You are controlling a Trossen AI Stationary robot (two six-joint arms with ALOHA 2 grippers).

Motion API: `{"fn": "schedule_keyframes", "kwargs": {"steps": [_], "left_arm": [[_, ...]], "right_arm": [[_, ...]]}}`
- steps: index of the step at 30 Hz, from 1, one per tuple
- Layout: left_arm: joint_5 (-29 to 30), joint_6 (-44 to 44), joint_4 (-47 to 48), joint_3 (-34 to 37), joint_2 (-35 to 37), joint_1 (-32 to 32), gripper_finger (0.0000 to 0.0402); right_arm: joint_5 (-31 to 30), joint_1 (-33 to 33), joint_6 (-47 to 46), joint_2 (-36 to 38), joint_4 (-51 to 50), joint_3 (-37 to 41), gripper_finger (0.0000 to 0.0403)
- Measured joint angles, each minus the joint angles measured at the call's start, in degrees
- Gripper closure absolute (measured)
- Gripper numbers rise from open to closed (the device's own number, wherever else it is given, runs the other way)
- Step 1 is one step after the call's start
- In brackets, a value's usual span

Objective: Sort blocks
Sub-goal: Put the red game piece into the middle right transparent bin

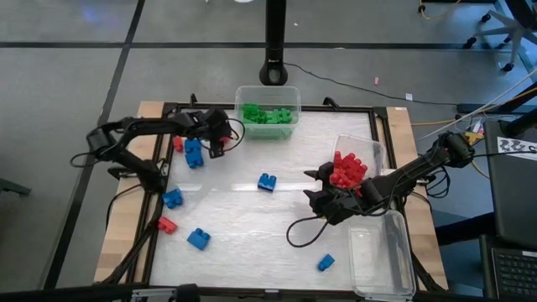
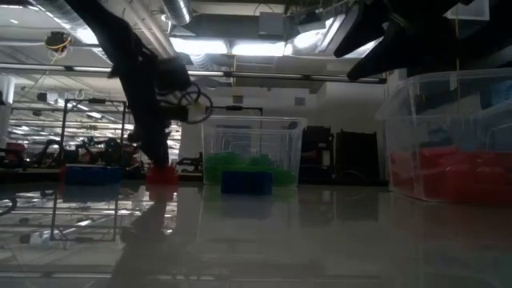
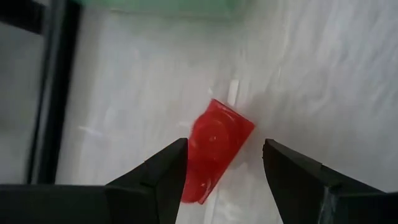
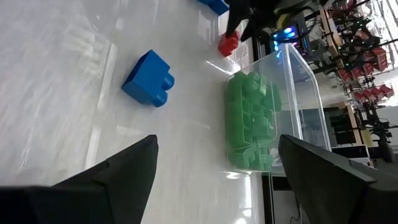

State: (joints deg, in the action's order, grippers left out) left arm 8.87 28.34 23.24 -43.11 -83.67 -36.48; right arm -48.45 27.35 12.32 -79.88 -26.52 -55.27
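Loose blue and red blocks lie scattered on the white table top. My left gripper (image 1: 183,139) (image 3: 224,155) is left of centre, tipped steeply down and open. Its two fingers stand on either side of a small red block (image 3: 217,134) (image 1: 177,144) (image 2: 162,176) that lies on the table. Whether a finger touches it does not show. My right gripper (image 1: 312,186) (image 4: 217,180) hovers open above the table right of centre with nothing between its fingers. It looks toward a blue block (image 4: 149,79) (image 1: 267,182).
A clear tub of green blocks (image 1: 268,113) stands at the far edge. A tub of red blocks (image 1: 357,164) and a clear tub (image 1: 382,252) stand at the right. Blue blocks (image 1: 194,153) (image 1: 173,199) (image 1: 199,239) (image 1: 325,262) and red ones (image 1: 167,225) lie about. A black frame (image 1: 168,168) borders the table.
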Motion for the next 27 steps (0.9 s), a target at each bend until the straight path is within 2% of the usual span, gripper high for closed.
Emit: {"fn": "schedule_keyframes", "kwargs": {"steps": [7, 13, 21, 27], "left_arm": [[0.24, 3.28, -1.81, -0.15, -5.82, -1.27, 0.0206], [0.17, 2.63, -1.33, -0.33, -8.28, -1.22, 0.0207], [1.63, 0.5, 1.69, -0.34, -8.33, -0.86, 0.0277], [2.53, -5.87, 3.41, -1.25, -6.76, 0.3, 0.0277]], "right_arm": [[-0.02, 0.0, -0.09, -1.81, 0.15, 0.0, 0.007], [0.02, 0.01, -0.04, -3.93, 0.54, 0.0, 0.007], [0.02, 0.0, 0.0, -4.07, 1.09, 0.0, 0.007], [0.02, 0.0, 0.01, -4.07, 1.14, 0.0, 0.007]]}}
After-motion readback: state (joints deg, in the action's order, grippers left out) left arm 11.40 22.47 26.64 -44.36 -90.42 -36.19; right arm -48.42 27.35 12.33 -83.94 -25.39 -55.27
